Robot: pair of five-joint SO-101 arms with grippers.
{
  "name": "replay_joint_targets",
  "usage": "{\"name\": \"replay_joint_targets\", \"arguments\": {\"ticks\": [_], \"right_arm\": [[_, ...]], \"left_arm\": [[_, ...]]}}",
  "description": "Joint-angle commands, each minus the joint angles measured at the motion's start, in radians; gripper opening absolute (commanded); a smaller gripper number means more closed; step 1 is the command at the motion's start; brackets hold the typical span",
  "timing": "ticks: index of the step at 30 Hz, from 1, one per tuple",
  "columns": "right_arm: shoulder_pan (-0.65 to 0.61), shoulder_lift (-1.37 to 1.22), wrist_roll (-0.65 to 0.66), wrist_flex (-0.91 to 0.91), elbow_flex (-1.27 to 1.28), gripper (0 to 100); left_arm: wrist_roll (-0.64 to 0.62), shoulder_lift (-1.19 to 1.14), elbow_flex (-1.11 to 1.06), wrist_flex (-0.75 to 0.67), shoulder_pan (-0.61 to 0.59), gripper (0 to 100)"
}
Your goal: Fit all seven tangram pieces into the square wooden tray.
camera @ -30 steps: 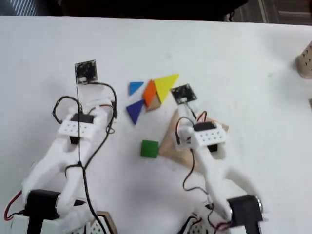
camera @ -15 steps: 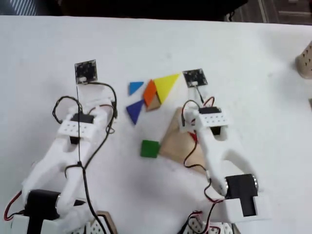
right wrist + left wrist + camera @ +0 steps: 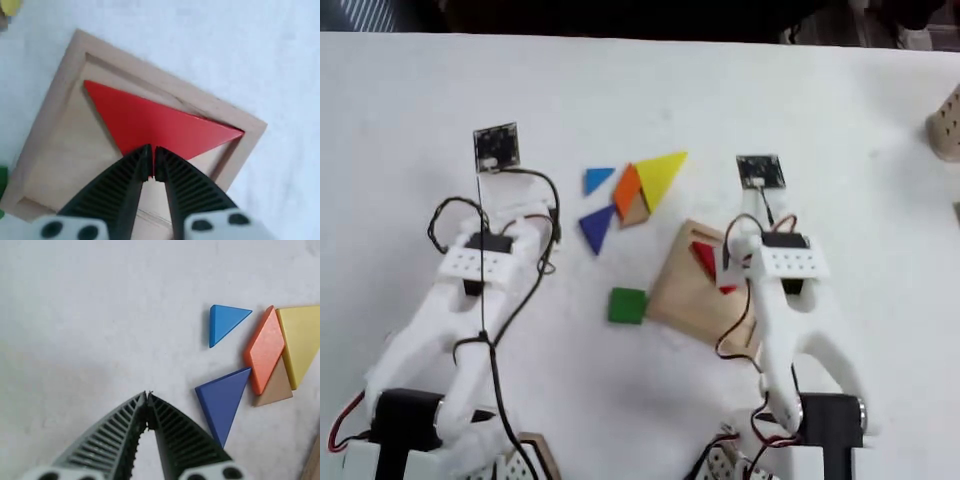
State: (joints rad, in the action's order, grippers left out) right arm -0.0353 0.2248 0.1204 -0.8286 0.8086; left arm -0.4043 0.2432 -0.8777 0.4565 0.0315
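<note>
Your red triangle [image 3: 155, 125] lies flat in the square wooden tray [image 3: 52, 107], along one inner wall. A green square [image 3: 627, 305] sits just beside the tray, with the yellow triangle [image 3: 663, 173] and orange parallelogram [image 3: 627, 190] near. Your right gripper [image 3: 151, 150], jaws pressed together, hangs over the red triangle's edge; the left gripper [image 3: 147, 395], likewise closed, is over bare table

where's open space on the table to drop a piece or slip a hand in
Free: the table beyond the yellow triangle, and the strip between the left gripper and the dark blue triangle. Crowded: the cluster around the orange piece, and where the green square crowds the tray.
</note>
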Motion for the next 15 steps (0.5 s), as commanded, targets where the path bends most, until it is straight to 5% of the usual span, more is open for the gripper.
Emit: {"name": "replay_joint_targets", "arguments": {"ticks": [1, 15], "right_arm": [[0.012, 0.039, 0.044, -0.018, 0.005, 1.8], [-0.022, -0.13, 0.04, 0.054, -0.095, 1.8]], "left_arm": [[0.009, 0.002, 0.025, -0.023, -0.01, 2], [0.009, 0.002, 0.025, -0.021, -0.01, 2]]}}
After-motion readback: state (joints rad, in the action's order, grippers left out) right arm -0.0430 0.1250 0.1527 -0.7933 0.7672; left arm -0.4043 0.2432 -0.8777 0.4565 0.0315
